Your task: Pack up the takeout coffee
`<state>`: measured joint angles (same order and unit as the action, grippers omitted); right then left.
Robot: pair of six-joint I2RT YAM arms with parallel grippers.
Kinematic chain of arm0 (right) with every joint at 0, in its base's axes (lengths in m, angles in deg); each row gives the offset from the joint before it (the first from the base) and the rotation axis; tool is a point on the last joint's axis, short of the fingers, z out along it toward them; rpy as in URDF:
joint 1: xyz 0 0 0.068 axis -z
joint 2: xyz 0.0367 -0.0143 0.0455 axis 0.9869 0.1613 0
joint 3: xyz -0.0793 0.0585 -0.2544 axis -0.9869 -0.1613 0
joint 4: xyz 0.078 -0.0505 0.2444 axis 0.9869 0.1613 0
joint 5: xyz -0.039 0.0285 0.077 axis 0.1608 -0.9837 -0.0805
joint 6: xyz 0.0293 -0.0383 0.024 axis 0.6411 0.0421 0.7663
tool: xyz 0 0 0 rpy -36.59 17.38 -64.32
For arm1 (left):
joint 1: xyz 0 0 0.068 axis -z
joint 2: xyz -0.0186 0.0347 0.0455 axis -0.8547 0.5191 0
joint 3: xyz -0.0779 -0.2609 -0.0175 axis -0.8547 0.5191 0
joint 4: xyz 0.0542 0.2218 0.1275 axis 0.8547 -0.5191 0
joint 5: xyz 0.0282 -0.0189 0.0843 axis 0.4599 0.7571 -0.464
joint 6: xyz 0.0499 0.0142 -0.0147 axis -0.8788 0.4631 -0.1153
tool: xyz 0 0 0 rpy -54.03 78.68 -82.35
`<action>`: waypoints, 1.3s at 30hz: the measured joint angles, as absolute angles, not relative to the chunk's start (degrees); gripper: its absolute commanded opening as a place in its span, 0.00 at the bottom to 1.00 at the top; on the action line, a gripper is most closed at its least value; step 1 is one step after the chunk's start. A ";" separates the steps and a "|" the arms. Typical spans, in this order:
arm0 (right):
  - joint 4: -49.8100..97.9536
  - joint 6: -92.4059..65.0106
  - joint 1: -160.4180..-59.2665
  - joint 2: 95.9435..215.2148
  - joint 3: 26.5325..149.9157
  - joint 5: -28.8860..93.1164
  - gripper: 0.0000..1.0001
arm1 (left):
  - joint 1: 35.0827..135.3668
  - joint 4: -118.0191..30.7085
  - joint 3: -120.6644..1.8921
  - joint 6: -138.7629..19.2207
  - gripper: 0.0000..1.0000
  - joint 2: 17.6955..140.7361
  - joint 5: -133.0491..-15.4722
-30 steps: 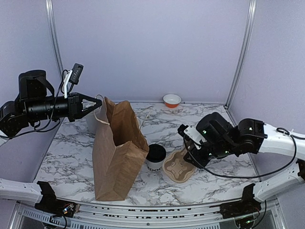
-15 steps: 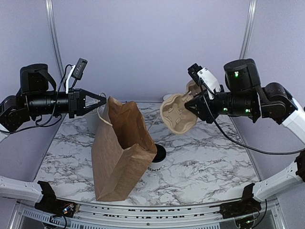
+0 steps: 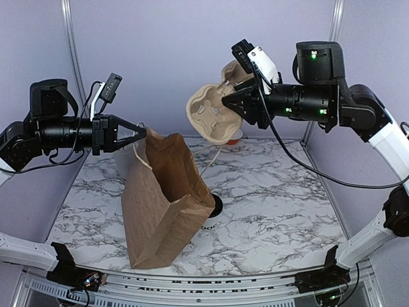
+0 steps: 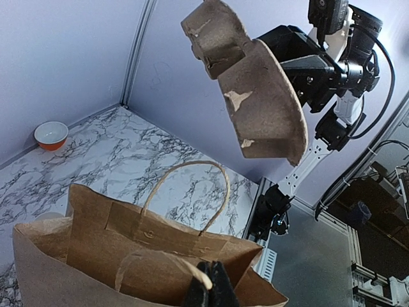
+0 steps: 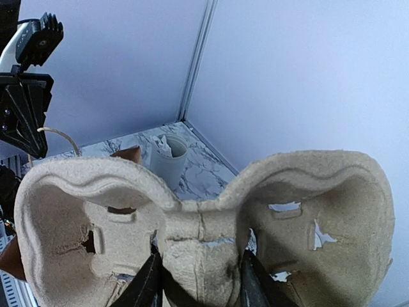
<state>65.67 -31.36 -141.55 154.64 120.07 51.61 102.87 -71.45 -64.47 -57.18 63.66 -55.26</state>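
two arms of mine are up off the marble table (image 3: pixel 281 198), one at each side. on the left, my left gripper (image 3: pixel 139 133) reaches in level from the wall side, its jaws pressed together on one handle (image 4: pixel 160 252) of the brown paper bag (image 3: pixel 160 211). that pinch holds the bag's mouth open and lifted, facing the middle of the table. the bag leans, its bottom resting on the table near the front edge, and my left wrist view looks out across its mouth.

just to the right of the bag, touching or nearly touching its side, stands the takeout coffee (image 3: pixel 216 204). it sits upright on the table. only a sliver of its black lid and a bit of the white wall below it show past the bag's edge, so i cannot read the lettering.

above the bag's mouth and well clear of it hangs the pulp cup carrier (image 3: pixel 211 112), tipped on edge, its cup wells facing my right gripper. my right gripper (image 3: pixel 238 105) is clamped on the bridge between its two halves, one finger on each side, the arm stretched out high from the right.

a white bowl with an orange inside (image 4: pixel 51 134) sits in the far corner, and a white canister (image 5: pixel 167 158) stands at the back left.
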 measured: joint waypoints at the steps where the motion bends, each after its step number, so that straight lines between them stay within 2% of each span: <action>1: 65.12 -31.95 -141.55 155.23 120.49 50.67 0.39 | 102.84 -71.56 -64.62 -57.37 0.00 63.71 -55.06; 11: 59.31 -36.52 -141.55 159.58 119.92 37.63 0.41 | 102.87 -71.93 -67.53 -61.29 0.00 64.52 -52.24; 15: 57.32 -37.55 -141.55 160.39 119.61 32.93 0.38 | 102.87 -71.91 -68.21 -62.73 0.00 65.30 -51.28; 24: 57.56 -35.23 -139.87 163.45 118.78 36.31 0.40 | 102.84 -72.15 -68.21 -64.24 0.00 66.72 -51.23; 32: 57.58 -26.23 -130.54 153.78 100.97 37.49 0.52 | 102.65 -73.03 -68.14 -64.78 0.00 66.75 -52.02; 39: 58.17 -20.96 -128.79 146.29 91.66 36.69 0.55 | 102.58 -73.09 -68.12 -64.96 0.00 66.75 -52.20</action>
